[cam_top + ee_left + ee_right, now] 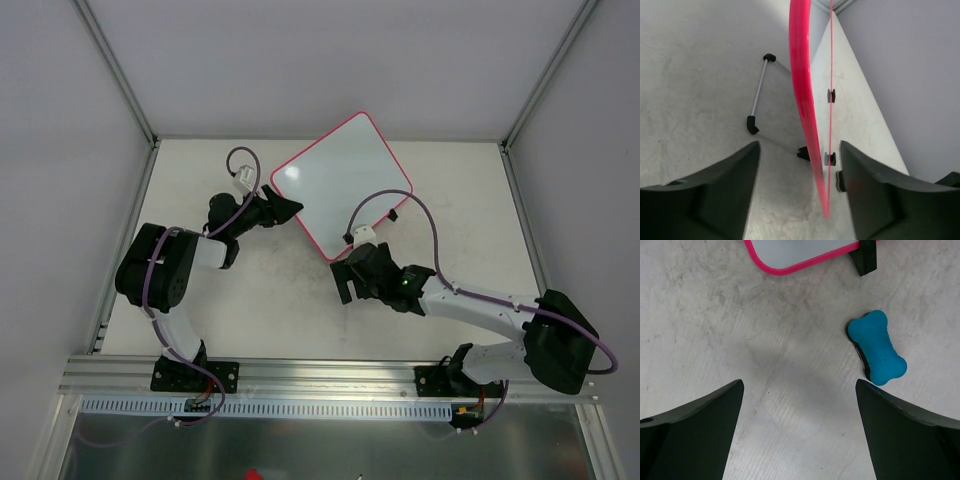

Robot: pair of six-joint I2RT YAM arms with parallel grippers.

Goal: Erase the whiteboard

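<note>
The whiteboard (340,175) is white with a pink rim and lies turned diagonally at the back middle of the table. I see no marks on its face. My left gripper (287,205) is at its left corner. In the left wrist view the pink rim (800,75) runs edge-on between the open jaws of the left gripper (800,148), with gaps on both sides. My right gripper (346,280) is open just below the board's near corner. In the right wrist view the right gripper (799,385) is over bare table. A blue bone-shaped eraser (876,347) lies ahead of the right finger.
Two black clips (393,213) sit on the board's near right edge; one clip (865,257) shows in the right wrist view. A thin grey rod with black ends (758,92) lies on the table left of the rim. Grey walls enclose the table.
</note>
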